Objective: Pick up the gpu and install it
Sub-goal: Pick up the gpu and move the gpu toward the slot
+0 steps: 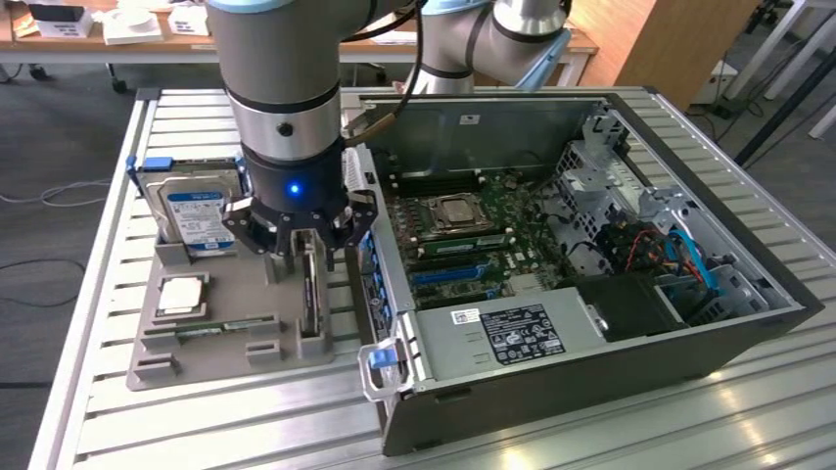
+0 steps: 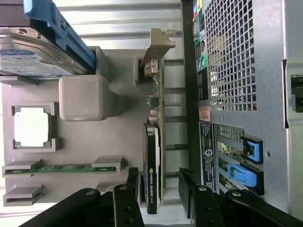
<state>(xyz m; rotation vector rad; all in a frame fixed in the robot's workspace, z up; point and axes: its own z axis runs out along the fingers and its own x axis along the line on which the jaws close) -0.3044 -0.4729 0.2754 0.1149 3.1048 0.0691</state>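
Observation:
The gpu [image 1: 311,294] [image 2: 154,142] stands on its long edge in a slot of the grey holder tray [image 1: 196,360] [image 2: 120,137], with its metal bracket at the far end. Directly over the card's near half hangs my gripper [image 1: 309,251] [image 2: 159,179], open. One finger [image 2: 134,178] is on each side of the card, and a gap shows between each finger and the board. Beside the tray, on the exterior view's right, lies the open computer case [image 1: 731,333] [image 2: 241,56] with its motherboard [image 1: 457,240] facing up.
The same tray also carries a silver hard drive with a blue label [image 1: 199,211] [image 2: 33,59], a processor chip [image 1: 180,294] [image 2: 31,128] and a green memory strip [image 1: 215,330] [image 2: 61,169]. The case wall [image 1: 379,294] stands close beside the card. Everything rests on a slatted metal table [image 1: 170,117].

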